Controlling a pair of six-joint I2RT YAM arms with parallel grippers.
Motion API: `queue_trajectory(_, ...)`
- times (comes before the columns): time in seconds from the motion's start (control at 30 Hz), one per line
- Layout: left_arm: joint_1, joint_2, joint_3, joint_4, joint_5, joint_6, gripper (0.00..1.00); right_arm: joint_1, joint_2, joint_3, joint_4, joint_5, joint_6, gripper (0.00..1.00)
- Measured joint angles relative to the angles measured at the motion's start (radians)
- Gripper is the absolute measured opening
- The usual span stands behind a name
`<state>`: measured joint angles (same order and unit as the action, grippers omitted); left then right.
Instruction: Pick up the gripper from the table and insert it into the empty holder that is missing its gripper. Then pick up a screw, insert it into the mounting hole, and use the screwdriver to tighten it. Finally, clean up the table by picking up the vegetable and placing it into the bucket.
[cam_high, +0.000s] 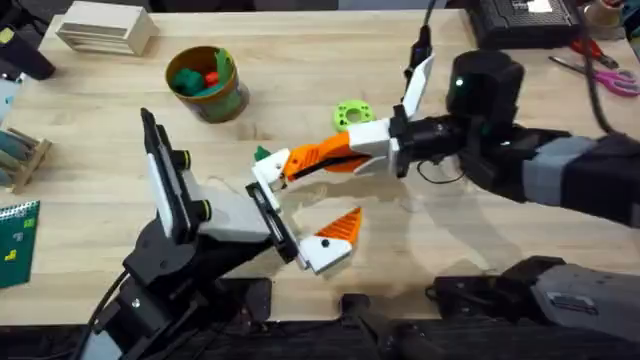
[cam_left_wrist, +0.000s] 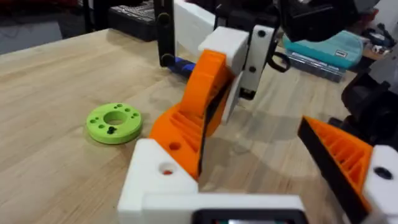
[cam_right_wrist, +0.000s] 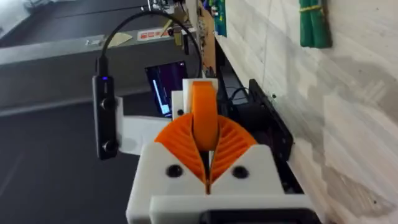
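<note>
Gripper wedge (cam_high: 315, 155), pinched by right end effector (cam_high: 345, 152), meets the holder (cam_high: 268, 172) on the spread left end effector (cam_high: 300, 215); screwing and cleanup apparently remain.

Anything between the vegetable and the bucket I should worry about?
No. In the overhead view, just bare table lies between the vegetable and the bucket.

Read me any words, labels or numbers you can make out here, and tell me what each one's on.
None can be read.
Green card at the table's edge: yellow marks, too small to read.
Sticker on the grey surface behind the right gripper: blurred, not readable.
Dark box: white label, too small to read.
</note>
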<state>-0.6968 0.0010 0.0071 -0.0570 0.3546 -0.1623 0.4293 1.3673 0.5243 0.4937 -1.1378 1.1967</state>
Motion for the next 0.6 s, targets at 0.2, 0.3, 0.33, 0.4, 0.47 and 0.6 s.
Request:
queue_trajectory(0.2, 0.000, 0.007, 0.000, -0.002, 0.003, -0.031, 0.987, 0.041, 0.082, 0.030, 0.027, -0.015, 0.040, 0.017)
queue_trajectory(0.3, 0.001, 0.006, 0.000, -0.002, -0.015, -0.037, 0.987, 0.071, 0.146, 0.082, 0.044, -0.027, 0.053, 0.016)
queue_trajectory(0.33, 0.002, 0.006, 0.000, -0.002, -0.020, -0.037, 0.987, 0.078, 0.162, 0.095, 0.045, -0.028, 0.053, 0.016)
queue_trajectory(0.4, 0.006, 0.006, 0.000, -0.003, -0.036, -0.037, 0.987, 0.083, 0.189, 0.117, 0.046, -0.031, 0.054, 0.016)
queue_trajectory(0.47, 0.009, 0.006, 0.000, -0.004, -0.051, -0.041, 0.988, 0.087, 0.215, 0.137, 0.048, -0.038, 0.054, 0.016)
queue_trajectory(0.6, 0.010, 0.006, 0.000, -0.007, -0.071, -0.048, 0.987, 0.090, 0.250, 0.162, 0.050, -0.050, 0.056, 0.016)
